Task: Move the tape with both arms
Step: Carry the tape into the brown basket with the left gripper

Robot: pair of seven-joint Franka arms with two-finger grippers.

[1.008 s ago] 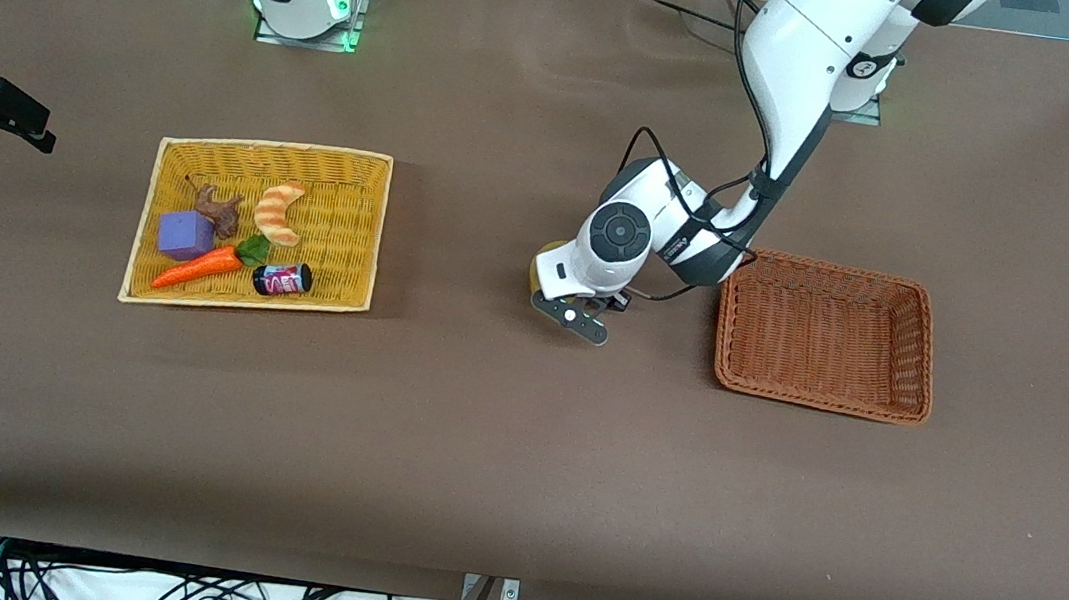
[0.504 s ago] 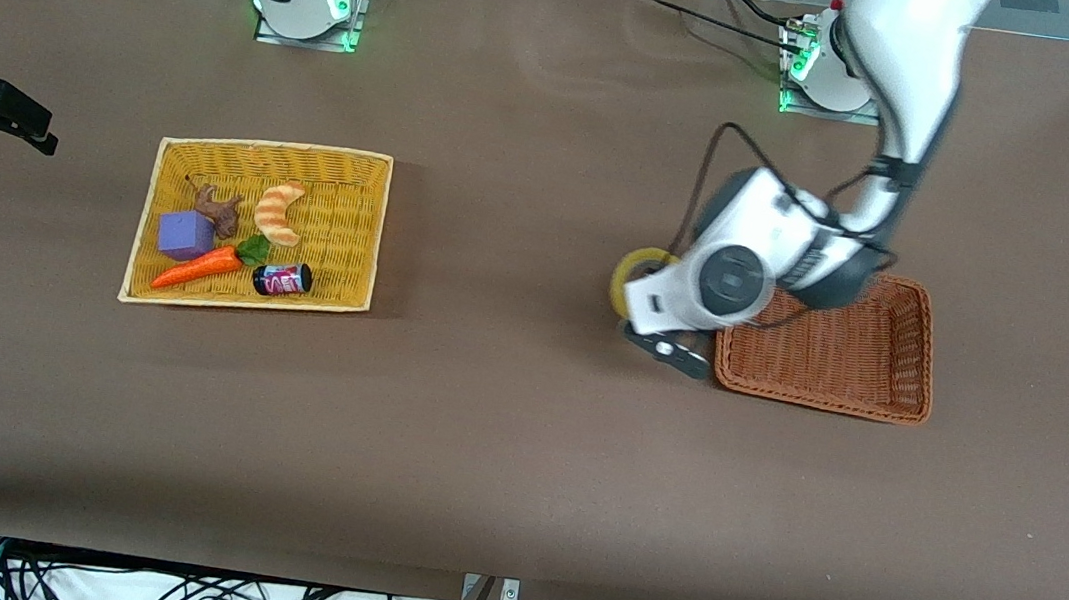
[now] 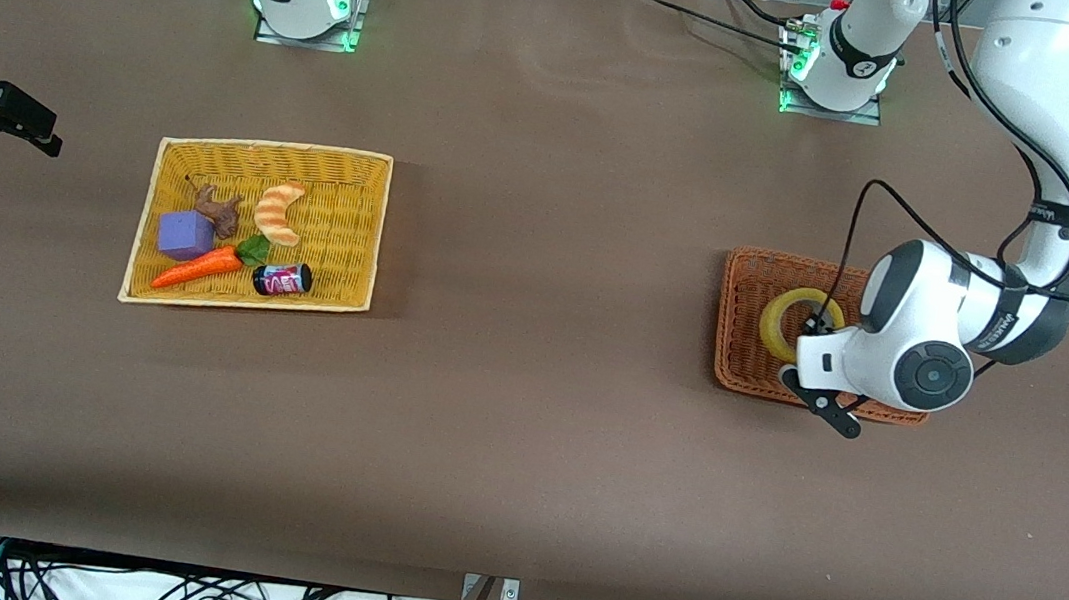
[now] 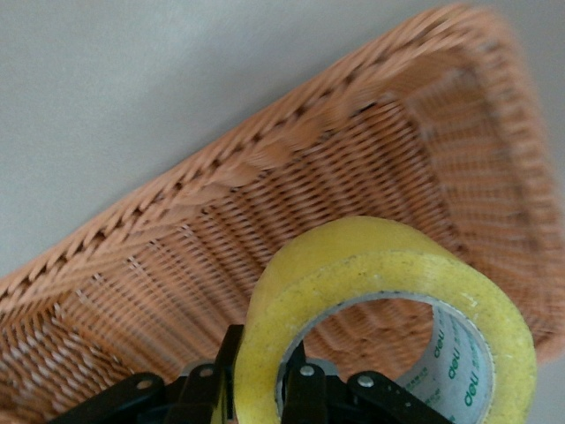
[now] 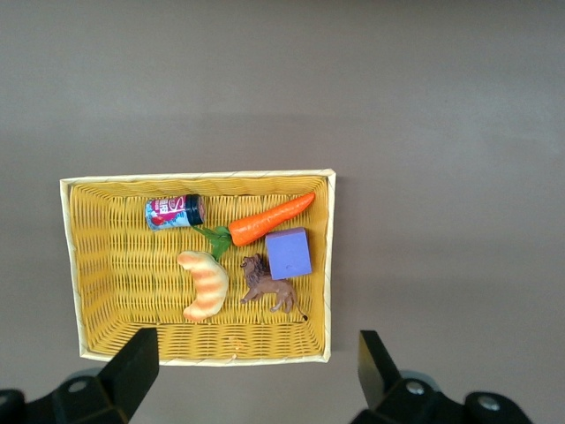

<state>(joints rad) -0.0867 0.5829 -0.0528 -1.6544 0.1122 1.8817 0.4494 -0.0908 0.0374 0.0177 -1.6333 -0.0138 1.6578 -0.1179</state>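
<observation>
The tape (image 3: 773, 329), a yellowish ring with a grey core, hangs in my left gripper (image 3: 819, 324) over the brown wicker basket (image 3: 731, 302) at the left arm's end of the table. In the left wrist view, the left gripper (image 4: 265, 382) is shut on the tape (image 4: 371, 256), with one finger inside the ring and one outside. The basket's floor (image 4: 265, 221) lies just below and holds nothing else. My right gripper (image 5: 256, 380) is open and empty, waiting high up beside the yellow basket (image 5: 328, 265).
The yellow basket (image 3: 372, 221) at the right arm's end holds a striped toy croissant (image 3: 279, 213), a purple cube (image 3: 185, 234), a carrot (image 3: 196, 268), a small can (image 3: 283, 278) and a brown toy animal (image 3: 221, 210). Bare brown table lies between the two baskets.
My left arm has swung the tape from the middle of the table toward its own end, to over the brown basket. The right arm has hardly moved.
</observation>
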